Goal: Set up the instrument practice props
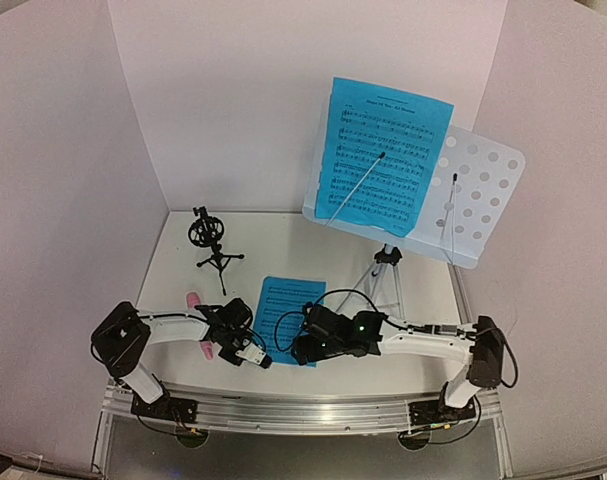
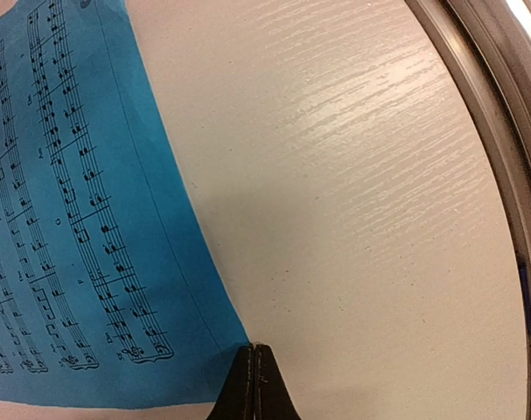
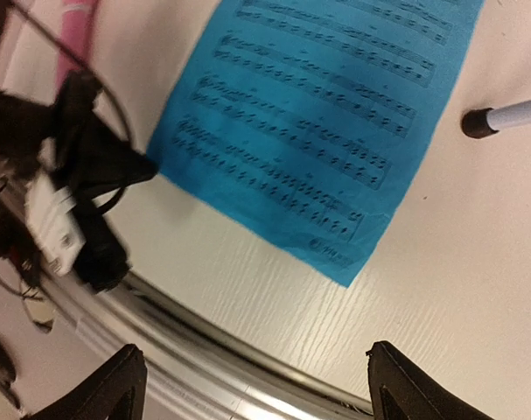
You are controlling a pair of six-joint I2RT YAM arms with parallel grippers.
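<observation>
The silver tripod music stand (image 1: 386, 278) stands at the right, with its perforated pale desk (image 1: 483, 190) holding one blue sheet-music page (image 1: 388, 155). The second blue page (image 1: 281, 305) lies flat on the table; it also shows in the left wrist view (image 2: 64, 219) and the right wrist view (image 3: 317, 114). My left gripper (image 2: 255, 352) is shut, its tips down at that page's near corner. My right gripper (image 3: 265, 385) is open and empty, over the table's front edge by the page's other near corner. The pink microphone (image 1: 195, 302) lies partly under my left arm. The black tripod mic mount (image 1: 211, 240) stands empty at the back left.
A metal rail (image 1: 303, 405) runs along the table's front edge, close under both grippers (image 3: 204, 350). A rubber-tipped stand leg (image 3: 479, 122) rests just right of the flat page. White walls enclose the table on three sides.
</observation>
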